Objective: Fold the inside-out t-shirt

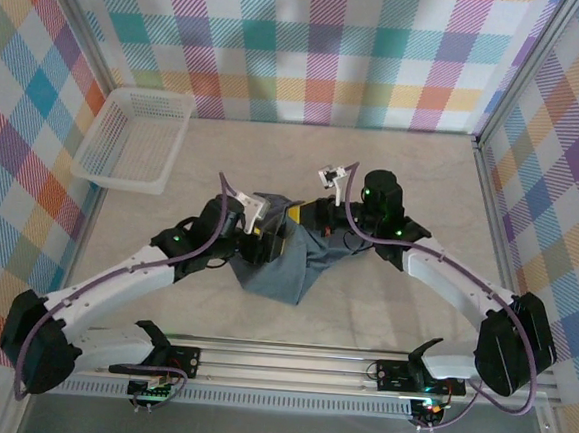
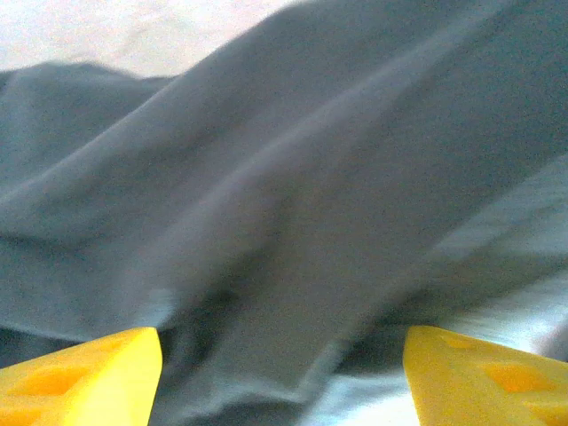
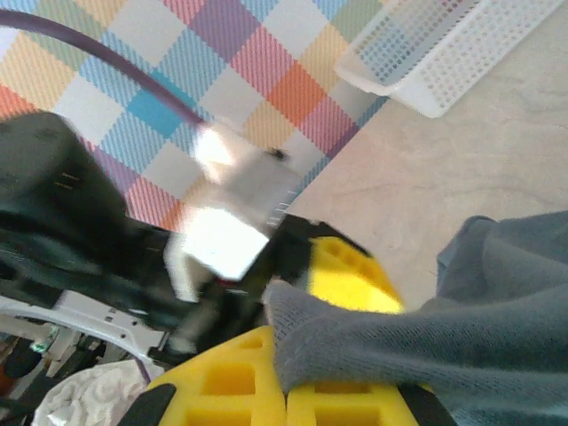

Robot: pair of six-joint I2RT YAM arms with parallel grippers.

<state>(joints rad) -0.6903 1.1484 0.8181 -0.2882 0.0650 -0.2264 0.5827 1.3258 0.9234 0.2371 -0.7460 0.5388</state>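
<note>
The inside-out t-shirt [image 1: 284, 266] lies bunched in a slate blue-grey heap at the middle of the table. My left gripper [image 1: 267, 241] sits at the heap's upper left. In the left wrist view its yellow fingertips [image 2: 89, 377] stand wide apart, open, with blurred folds of the t-shirt [image 2: 293, 204] across the gap and beyond. My right gripper [image 1: 296, 215] is at the heap's top edge, close beside the left one. In the right wrist view this gripper [image 3: 297, 382] is shut on a fold of the t-shirt [image 3: 399, 346], which trails off to the right.
A white mesh basket [image 1: 135, 139] stands at the back left against the checked wall, also seen in the right wrist view as the basket [image 3: 444, 53]. The left arm's yellow finger [image 3: 351, 275] and white camera mount [image 3: 231, 222] are right in front of my right gripper.
</note>
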